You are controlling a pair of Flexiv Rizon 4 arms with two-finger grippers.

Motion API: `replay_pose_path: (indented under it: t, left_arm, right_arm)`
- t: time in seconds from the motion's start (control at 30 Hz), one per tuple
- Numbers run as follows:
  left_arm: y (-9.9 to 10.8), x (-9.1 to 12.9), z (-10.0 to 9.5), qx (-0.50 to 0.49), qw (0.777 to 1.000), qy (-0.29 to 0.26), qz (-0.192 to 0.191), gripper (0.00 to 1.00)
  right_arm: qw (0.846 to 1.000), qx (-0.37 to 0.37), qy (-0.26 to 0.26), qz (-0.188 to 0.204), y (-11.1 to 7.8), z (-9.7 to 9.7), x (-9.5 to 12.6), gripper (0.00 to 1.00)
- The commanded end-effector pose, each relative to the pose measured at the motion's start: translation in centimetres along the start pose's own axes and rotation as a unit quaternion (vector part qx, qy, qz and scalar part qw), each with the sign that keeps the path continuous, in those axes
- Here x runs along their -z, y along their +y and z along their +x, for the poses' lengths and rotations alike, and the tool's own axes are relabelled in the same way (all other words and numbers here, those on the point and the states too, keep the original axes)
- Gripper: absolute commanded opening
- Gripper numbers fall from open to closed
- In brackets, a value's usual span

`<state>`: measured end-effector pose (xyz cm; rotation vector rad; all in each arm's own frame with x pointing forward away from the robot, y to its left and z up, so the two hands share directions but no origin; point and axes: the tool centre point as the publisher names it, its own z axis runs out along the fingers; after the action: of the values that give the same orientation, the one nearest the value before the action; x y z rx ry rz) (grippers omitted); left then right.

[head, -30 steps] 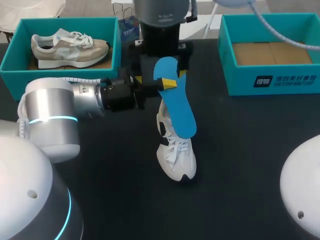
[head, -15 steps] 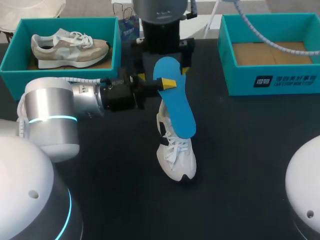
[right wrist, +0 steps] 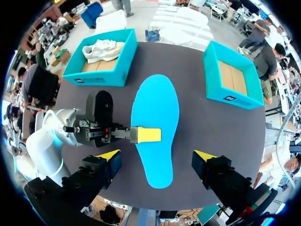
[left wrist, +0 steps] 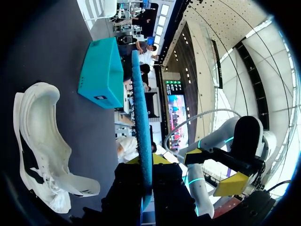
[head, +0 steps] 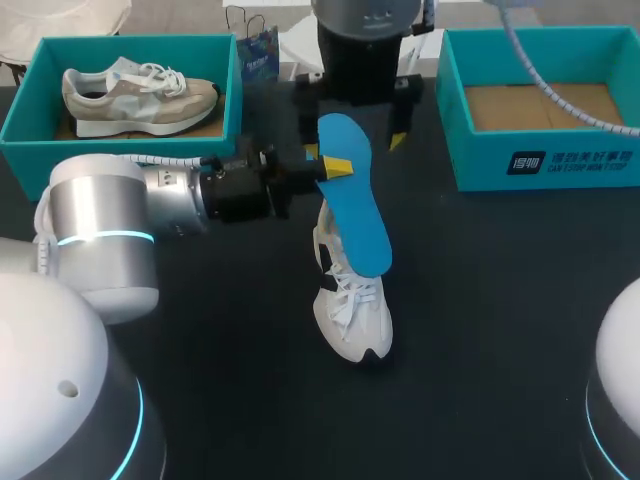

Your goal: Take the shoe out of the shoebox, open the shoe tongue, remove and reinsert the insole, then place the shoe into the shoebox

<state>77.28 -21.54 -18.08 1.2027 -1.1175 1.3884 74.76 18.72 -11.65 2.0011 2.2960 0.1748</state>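
Note:
My left gripper (head: 338, 166) is shut on the edge of a blue insole (head: 357, 212) and holds it in the air over a white shoe (head: 350, 300) lying on the dark table. In the left wrist view the insole (left wrist: 141, 127) stands edge-on between the shut fingers (left wrist: 143, 162), with the shoe (left wrist: 40, 141) beside and below it. My right gripper (head: 355, 140) hangs open above the insole's far end. In the right wrist view its yellow tips (right wrist: 156, 157) straddle the insole (right wrist: 155, 125), without touching it. The insole hides the shoe there.
A teal shoebox (head: 30, 105) at the back left holds a second, beige shoe (head: 140, 92). Another teal shoebox (head: 545, 165) at the back right shows only its cardboard floor. Both boxes (right wrist: 117, 70) (right wrist: 214, 89) also show in the right wrist view.
My right arm has shifted to the right above the insole, still open. The left arm, the insole and the shoe have stayed where they were.

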Motion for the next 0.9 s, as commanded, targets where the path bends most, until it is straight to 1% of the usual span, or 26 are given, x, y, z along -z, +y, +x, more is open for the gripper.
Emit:
replay_pose_path:
  t: [0.03,0.1,0.13,0.17,0.2,0.27,0.3,0.33,0.37,0.47,0.5,0.57,0.6,0.63,0.67,0.7,0.73,0.8,0.83,0.87,0.9]
  left_arm:
    - [0.1,-0.2,-0.1,-0.001,1.0,0.001,0.002,0.0]
    - [0.1,-0.2,-0.1,-0.001,1.0,0.001,0.002,0.0]
    - [0.1,-0.2,-0.1,-0.001,1.0,0.001,0.002,0.0]
    - [0.1,-0.2,-0.1,-0.001,1.0,0.001,0.002,0.0]
    - [0.1,-0.2,-0.1,-0.001,1.0,0.001,0.002,0.0]
    - [0.1,-0.2,-0.1,-0.001,1.0,0.001,0.002,0.0]
    - [0.1,-0.2,-0.1,-0.001,1.0,0.001,0.002,0.0]
    - [0.1,-0.2,-0.1,-0.001,1.0,0.001,0.002,0.0]
    - [0.1,-0.2,-0.1,-0.001,1.0,0.001,0.002,0.0]
    - [0.1,-0.2,-0.1,-0.001,1.0,0.001,0.002,0.0]
    - [0.1,-0.2,-0.1,-0.001,1.0,0.001,0.002,0.0]
    - [0.1,-0.2,-0.1,-0.001,1.0,0.001,0.002,0.0]
    - [0.1,-0.2,-0.1,-0.001,1.0,0.001,0.002,0.0]
    - [0.1,-0.2,-0.1,-0.001,1.0,0.001,0.002,0.0]
    - [0.1,-0.2,-0.1,-0.001,1.0,0.001,0.002,0.0]
    - [0.1,-0.2,-0.1,-0.001,1.0,0.001,0.002,0.0]
    - [0.1,-0.2,-0.1,-0.001,1.0,0.001,0.002,0.0]
    - [0.1,-0.2,-0.1,-0.001,1.0,0.001,0.002,0.0]
    - [0.1,-0.2,-0.1,-0.001,1.0,0.001,0.002,0.0]
    - [0.1,-0.2,-0.1,-0.001,1.0,0.001,0.002,0.0]
    - [0.1,-0.2,-0.1,-0.001,1.0,0.001,0.002,0.0]
  right_arm:
    - [1.0,0.0,0.003,0.0,0.0,-0.2,-0.1,1.0]
    - [1.0,0.0,0.003,0.0,0.0,-0.2,-0.1,1.0]
    - [1.0,0.0,0.028,0.002,0.0,-0.3,-0.2,1.0]
    - [0.994,-0.012,0.111,-0.007,0.0,-1.3,-0.3,1.0]
    - [0.989,-0.014,0.145,-0.005,0.0,-2.1,-0.2,1.0]
    - [0.983,-0.012,0.185,-0.004,-0.1,-4.0,-0.1,1.0]
    - [0.979,-0.012,0.203,-0.003,-0.1,-4.5,0.0,1.0]
    - [0.972,0.001,0.233,0.012,0.0,-5.4,-0.2,1.0]
    - [0.966,0.016,0.256,0.021,0.0,-5.9,-0.2,1.0]
    - [0.959,0.015,0.281,0.024,0.1,-7.1,-0.3,1.0]
    - [0.952,0.022,0.305,0.027,0.1,-7.4,-0.3,1.0]
    - [0.946,0.026,0.321,0.028,0.1,-7.8,-0.4,1.0]
    - [0.938,0.031,0.344,0.03,0.1,-8.0,-0.5,1.0]
    - [0.937,0.031,0.347,0.029,0.1,-8.1,-0.6,1.0]
    - [0.928,0.031,0.37,0.029,0.1,-8.3,-0.8,1.0]
    - [0.924,0.032,0.38,0.032,0.1,-8.3,-0.9,1.0]
    - [0.915,0.032,0.401,0.035,0.1,-8.5,-1.2,1.0]
    - [0.902,0.025,0.43,0.033,0.0,-8.9,-1.8,1.0]
    - [0.9,0.024,0.435,0.032,0.0,-8.9,-1.8,1.0]
    - [0.889,0.02,0.456,0.032,0.0,-9.1,-2.2,1.0]
    - [0.889,0.02,0.456,0.032,0.0,-9.1,-2.2,1.0]
